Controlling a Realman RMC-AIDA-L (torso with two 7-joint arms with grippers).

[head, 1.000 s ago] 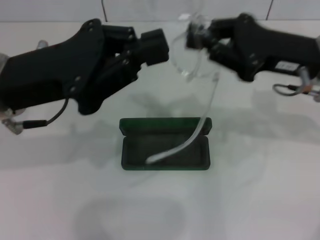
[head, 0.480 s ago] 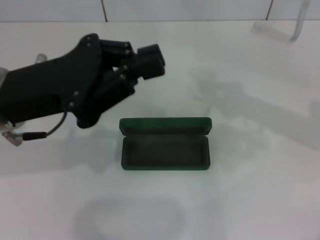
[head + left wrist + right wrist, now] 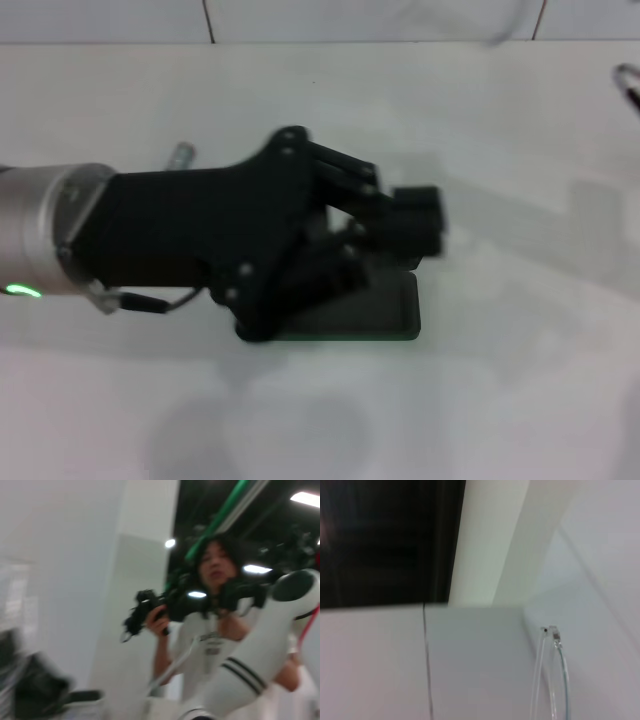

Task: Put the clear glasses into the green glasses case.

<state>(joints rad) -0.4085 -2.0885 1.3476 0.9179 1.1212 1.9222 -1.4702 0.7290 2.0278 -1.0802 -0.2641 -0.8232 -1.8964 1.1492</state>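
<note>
The green glasses case lies on the white surface near the centre of the head view, only its dark green corner and front edge toward 4 o'clock visible, the rest covered. The clear glasses show in the right wrist view and, blurred, at the top edge of the head view: transparent curved arms, raised against a pale wall.

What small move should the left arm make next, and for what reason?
Probably move the left gripper a little further right, toward the glasses in the right gripper. It hangs over the green glasses case and hides most of it. The clear glasses are still away from the case, so nothing can go in yet.
</note>
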